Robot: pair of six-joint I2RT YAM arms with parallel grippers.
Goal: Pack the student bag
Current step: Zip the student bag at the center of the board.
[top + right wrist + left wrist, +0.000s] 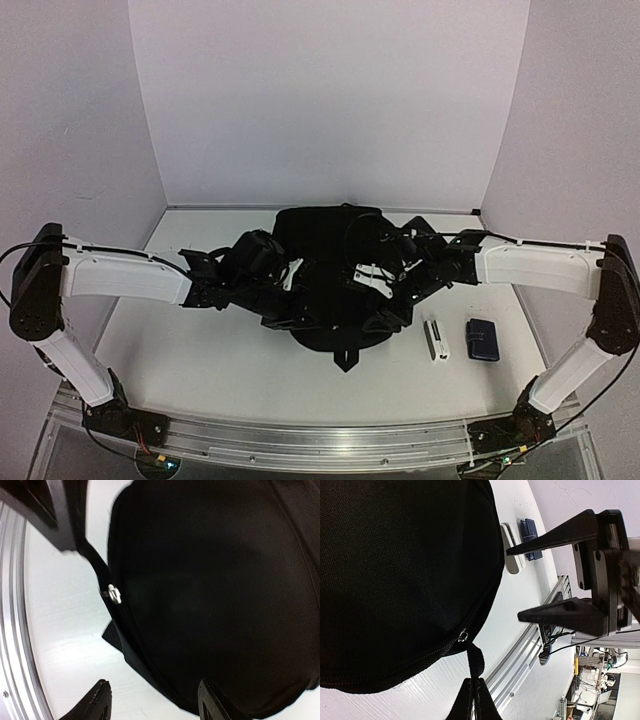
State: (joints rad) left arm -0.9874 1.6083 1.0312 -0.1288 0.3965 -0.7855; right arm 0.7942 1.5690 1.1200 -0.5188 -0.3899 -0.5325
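The bag [325,270] fills the middle of the worktop [180,370]; the left arm [130,278] and right arm [535,265] reach in above it. Left of the bag the worktop lies open. To the right, a white item [435,340] and blue case [482,338] lie near, a narrow gap between them.

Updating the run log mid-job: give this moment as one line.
left gripper: shut on small black strap tab of large black fabric student bag | right gripper: open over bag | white oblong case, dark-blue case: beside bag
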